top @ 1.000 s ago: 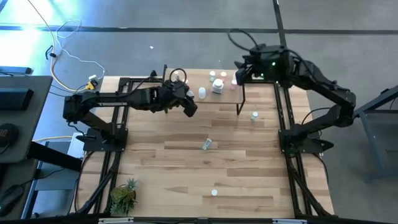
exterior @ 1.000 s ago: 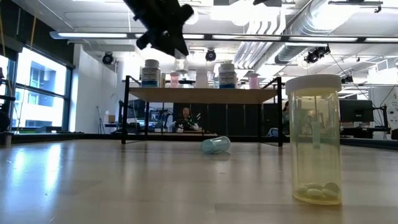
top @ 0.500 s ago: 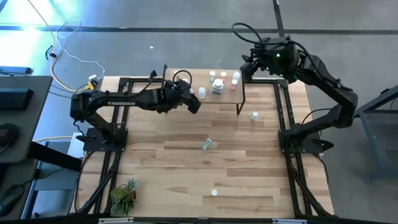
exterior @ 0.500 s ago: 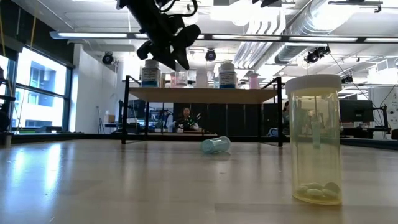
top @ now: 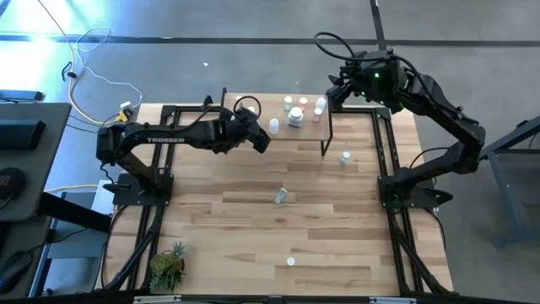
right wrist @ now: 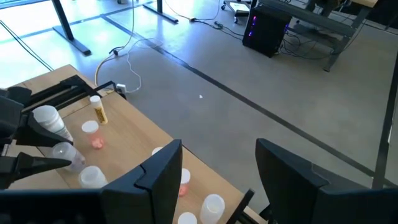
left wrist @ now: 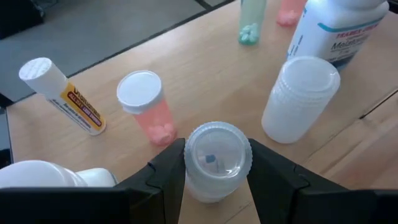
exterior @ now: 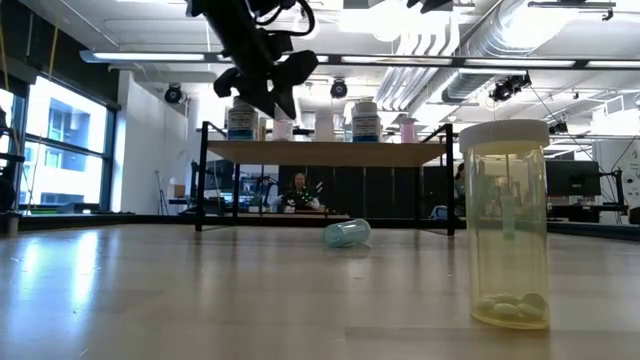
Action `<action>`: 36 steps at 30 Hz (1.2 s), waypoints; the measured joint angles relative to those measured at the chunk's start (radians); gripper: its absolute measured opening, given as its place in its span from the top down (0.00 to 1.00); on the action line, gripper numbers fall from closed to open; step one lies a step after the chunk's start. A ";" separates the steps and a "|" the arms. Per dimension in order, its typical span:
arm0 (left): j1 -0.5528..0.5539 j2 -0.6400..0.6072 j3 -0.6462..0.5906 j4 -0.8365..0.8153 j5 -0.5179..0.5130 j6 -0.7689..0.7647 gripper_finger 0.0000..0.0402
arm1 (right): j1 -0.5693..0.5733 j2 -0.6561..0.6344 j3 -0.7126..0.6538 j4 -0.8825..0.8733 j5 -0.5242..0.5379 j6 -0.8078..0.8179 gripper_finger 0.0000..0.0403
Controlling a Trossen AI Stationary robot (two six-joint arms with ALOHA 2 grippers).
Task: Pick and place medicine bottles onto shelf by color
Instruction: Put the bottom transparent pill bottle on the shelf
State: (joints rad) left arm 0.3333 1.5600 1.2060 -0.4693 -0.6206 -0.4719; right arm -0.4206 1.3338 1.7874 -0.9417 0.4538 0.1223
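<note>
Now the left gripper is closed on a clear vial, its dark fingers pressed against both sides; the vial is see-through plastic with a ribbed clear cap and a small blue speck showing inside. In the high view this gripper sits upper centre, at the shelf's left end. In the left wrist view, a pink vial with a white cap stands just beyond, with a yellow tube standing at the far left, its red print too small to read. A squat clear jar stands right of centre, and a big white bottle at the upper right carries blue lettering, partly legible as "TRADER". A green vial stands at the top edge.

The right gripper hangs part open and empty, at the shelf's right end in the high view.

Lower on the table lie three loose vials: one tipped at centre, one right of the shelf, one near the bottom.
</note>
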 joint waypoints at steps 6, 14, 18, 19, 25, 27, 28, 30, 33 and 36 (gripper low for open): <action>0.001 -0.001 0.001 -0.005 0.010 -0.008 0.66 | 0.000 0.000 0.000 0.000 0.000 0.000 0.52; 0.001 -0.001 0.000 0.000 0.008 0.000 0.59 | 0.000 0.000 0.000 -0.004 0.000 0.008 0.52; 0.001 0.000 0.000 0.002 0.011 0.003 0.50 | 0.000 0.000 0.000 -0.014 0.000 0.008 0.52; 0.001 0.000 0.000 0.002 0.011 0.003 0.48 | 0.000 0.000 0.000 -0.016 0.000 0.009 0.52; 0.001 -0.005 0.000 0.016 0.020 0.041 0.40 | 0.000 0.000 0.000 -0.020 0.000 0.011 0.52; 0.001 -0.005 0.000 0.025 0.038 0.063 0.39 | 0.000 0.000 0.000 -0.020 0.000 0.011 0.52; 0.001 -0.005 0.000 0.027 0.047 0.064 0.39 | 0.000 0.000 0.000 -0.020 0.000 0.011 0.52; 0.001 -0.005 0.000 0.027 0.065 0.062 0.38 | 0.000 -0.004 -0.001 -0.029 0.000 0.011 0.52; 0.001 -0.005 0.003 0.024 0.092 0.059 0.38 | 0.000 -0.020 -0.001 -0.063 0.002 0.015 0.52; 0.001 -0.005 0.030 0.021 0.112 0.064 0.38 | -0.004 -0.039 -0.001 -0.111 0.009 0.036 0.52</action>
State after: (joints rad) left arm 0.3344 1.5549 1.2365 -0.4481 -0.5082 -0.4082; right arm -0.4243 1.2948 1.7866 -1.0528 0.4633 0.1581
